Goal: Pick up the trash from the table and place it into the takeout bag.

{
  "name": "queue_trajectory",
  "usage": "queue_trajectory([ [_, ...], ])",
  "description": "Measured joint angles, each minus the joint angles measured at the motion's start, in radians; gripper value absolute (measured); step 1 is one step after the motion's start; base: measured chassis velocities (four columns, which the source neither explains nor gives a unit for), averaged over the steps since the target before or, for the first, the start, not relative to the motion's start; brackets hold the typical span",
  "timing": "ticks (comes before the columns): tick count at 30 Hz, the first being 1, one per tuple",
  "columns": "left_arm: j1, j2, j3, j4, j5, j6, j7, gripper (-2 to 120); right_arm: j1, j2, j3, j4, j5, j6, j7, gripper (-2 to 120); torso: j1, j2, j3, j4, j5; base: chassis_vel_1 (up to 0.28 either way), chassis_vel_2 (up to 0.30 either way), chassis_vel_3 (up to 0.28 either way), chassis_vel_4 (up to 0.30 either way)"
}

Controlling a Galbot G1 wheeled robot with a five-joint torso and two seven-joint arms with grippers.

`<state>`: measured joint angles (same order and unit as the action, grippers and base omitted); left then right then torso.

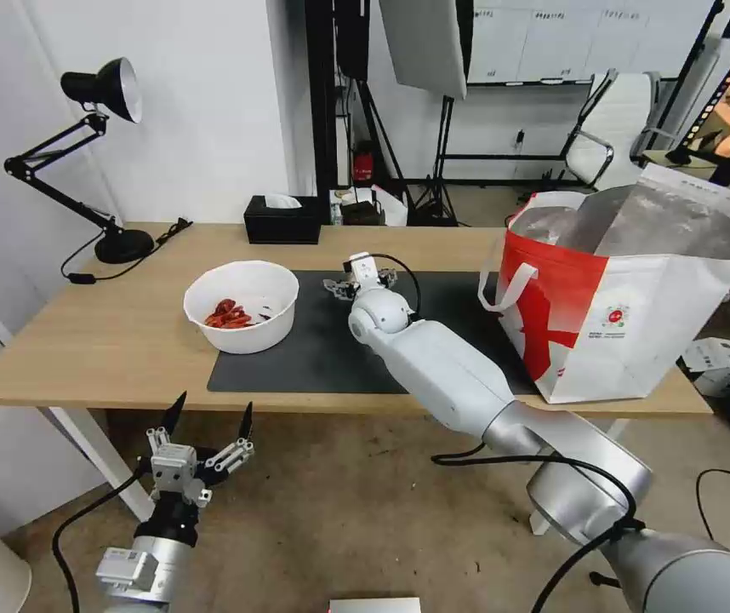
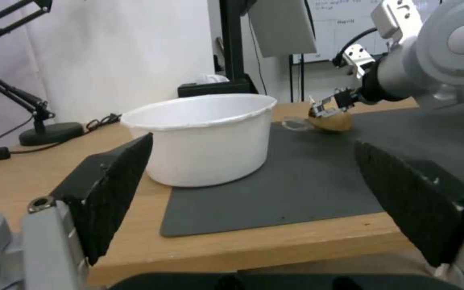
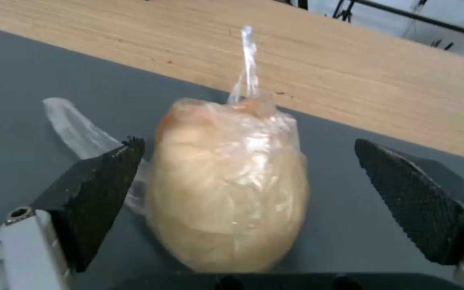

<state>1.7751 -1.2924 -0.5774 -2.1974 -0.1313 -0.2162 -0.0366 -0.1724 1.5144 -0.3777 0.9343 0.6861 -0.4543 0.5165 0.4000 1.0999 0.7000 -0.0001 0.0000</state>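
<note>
The beige bulb-shaped lump [image 3: 226, 193], wrapped in clear film, lies on the dark mat [image 1: 297, 366] of the table [image 1: 101, 340]. My right gripper [image 3: 247, 141] stands open around it, one finger close beside it and the other well apart. In the head view the right gripper [image 1: 358, 281] reaches over the mat's far middle and covers the lump. The white bowl [image 1: 242, 306] with red shells stands at the mat's left end. The takeout bag [image 1: 620, 298] stands open at the table's right end. My left gripper [image 1: 208, 417] hangs open in front of the table's front edge, higher than the table top, facing the bowl [image 2: 205, 137].
A black tissue box [image 1: 282, 220] sits at the table's back edge. A black desk lamp [image 1: 97, 153] stands on the back left corner, its cable trailing on the wood. Behind the table are tripods, a chair and a white wall.
</note>
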Motion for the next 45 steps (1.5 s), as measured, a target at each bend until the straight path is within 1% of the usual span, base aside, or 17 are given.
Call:
queue_trajectory([
  [9,-0.001,0.001,-0.001,0.000,0.000,-0.002,0.000,100,-0.005,0.019,0.044,-0.053,0.003,0.025,-0.049,99,0.000,0.000,0.000,0.0001,0.0000,0.000,0.000,0.000,0.000],
  [14,-0.001,0.001,-0.001,-0.001,0.000,-0.002,0.000,100,-0.007,0.020,0.048,-0.063,0.001,0.025,-0.062,84,0.000,0.000,0.000,0.0001,0.0000,0.000,0.000,0.000,0.000],
  [15,-0.001,0.001,-0.001,-0.001,0.000,-0.003,-0.001,100,-0.007,0.020,0.049,-0.064,0.001,0.025,-0.064,78,0.000,0.000,0.000,0.0001,0.0000,0.000,0.000,0.000,0.000],
  [16,-0.001,0.001,-0.001,-0.001,0.000,-0.003,-0.001,100,-0.007,0.020,0.049,-0.064,0.001,0.025,-0.064,78,0.000,0.000,0.000,0.0001,0.0000,0.000,0.000,0.000,0.000],
  [19,0.001,0.001,-0.001,-0.002,0.000,-0.003,-0.001,100,-0.008,0.017,0.050,-0.063,0.001,0.025,-0.072,65,0.000,0.000,0.000,0.0001,0.0000,0.000,0.000,0.000,0.000],
  [20,0.001,0.001,-0.001,-0.002,0.000,-0.003,-0.001,100,-0.008,0.017,0.050,-0.063,0.001,0.025,-0.072,65,0.000,0.000,0.000,0.0001,0.0000,0.000,0.000,0.000,0.000],
  [23,0.001,0.001,-0.001,-0.003,0.000,-0.003,-0.001,100,-0.010,0.008,0.049,-0.051,0.003,0.025,-0.075,48,0.000,0.000,0.000,0.0001,0.0000,0.000,0.000,0.000,0.000],
  [24,0.001,0.001,-0.001,-0.003,0.000,-0.003,-0.001,100,-0.010,0.008,0.049,-0.051,0.003,0.025,-0.075,48,0.000,0.000,0.000,0.0001,0.0000,0.000,0.000,0.000,0.000],
  [26,0.001,0.002,0.000,-0.003,0.000,-0.003,-0.002,100,-0.016,-0.002,0.048,-0.035,0.004,0.026,-0.077,39,0.000,0.000,0.000,0.0001,0.0000,0.000,0.000,0.000,0.000],
  [28,0.001,0.002,0.000,-0.003,0.000,-0.003,-0.002,100,-0.016,-0.002,0.048,-0.035,0.004,0.026,-0.077,39,0.000,0.000,0.000,0.0001,0.0000,0.000,0.000,0.000,0.000],
  [29,0.001,0.003,0.001,-0.003,0.001,-0.003,-0.002,100,-0.032,-0.032,0.043,0.030,0.015,0.027,-0.069,26,0.000,0.000,0.000,0.0003,0.0001,0.000,0.000,0.000,0.000],
  [33,0.000,0.003,0.002,-0.003,0.002,-0.003,-0.002,100,-0.051,-0.082,0.038,0.127,0.027,0.029,-0.033,18,0.000,0.000,0.000,0.0004,0.0001,0.000,0.000,0.000,0.000],
  [36,-0.001,0.004,0.003,-0.007,0.002,-0.003,-0.002,100,-0.109,-0.212,0.033,0.378,-0.014,0.091,0.039,7,0.000,0.000,0.000,0.0000,0.0003,0.000,0.000,0.000,0.000],
  [37,-0.001,0.004,0.003,-0.007,0.002,-0.003,-0.002,100,-0.109,-0.212,0.033,0.378,-0.014,0.091,0.039,7,0.000,0.000,0.000,0.0000,0.0003,0.000,0.000,0.000,0.000],
  [40,0.000,0.002,0.005,-0.008,0.003,-0.005,-0.002,100,-0.178,-0.319,0.065,0.598,-0.048,0.170,0.079,7,0.000,0.000,0.000,0.0000,0.0002,0.000,0.000,0.000,0.000],
  [42,0.000,0.002,0.006,-0.008,0.003,-0.005,-0.002,100,-0.200,-0.347,0.078,0.652,-0.054,0.188,0.083,7,0.000,0.000,0.000,0.0001,0.0003,0.000,0.000,0.000,0.000],
  [45,0.000,0.004,0.010,-0.011,0.005,-0.005,-0.003,100,-0.289,-0.471,0.153,0.831,-0.106,0.290,0.055,7,0.000,0.000,0.000,0.0002,0.0005,0.000,0.000,0.000,0.000],
])
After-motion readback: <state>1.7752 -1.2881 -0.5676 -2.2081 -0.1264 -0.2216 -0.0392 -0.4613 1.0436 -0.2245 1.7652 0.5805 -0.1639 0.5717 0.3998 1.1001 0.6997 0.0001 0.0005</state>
